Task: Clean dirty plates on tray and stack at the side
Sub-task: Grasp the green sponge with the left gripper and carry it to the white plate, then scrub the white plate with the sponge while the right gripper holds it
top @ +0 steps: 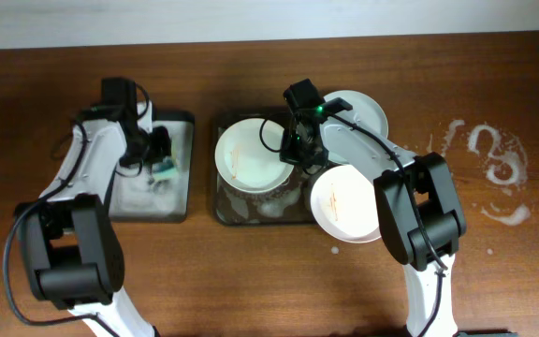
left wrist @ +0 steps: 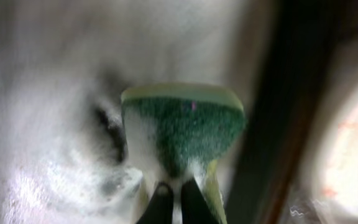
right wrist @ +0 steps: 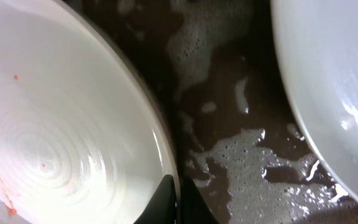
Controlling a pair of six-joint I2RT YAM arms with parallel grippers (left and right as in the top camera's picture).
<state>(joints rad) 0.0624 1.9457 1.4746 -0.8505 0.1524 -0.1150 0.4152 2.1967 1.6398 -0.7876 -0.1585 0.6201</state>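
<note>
Three white plates show in the overhead view. One plate with orange smears sits on the wet dark tray. A second plate with a smear overlaps the tray's right rim. A third plate lies behind it. My right gripper is shut on the right rim of the first plate; its fingers pinch the edge over the sudsy tray floor. My left gripper is shut on a green sponge over the smaller tray.
The smaller dark tray lies left of the big tray, covered in suds. White foam splashes mark the wooden table at the far right. The table's front half is bare wood.
</note>
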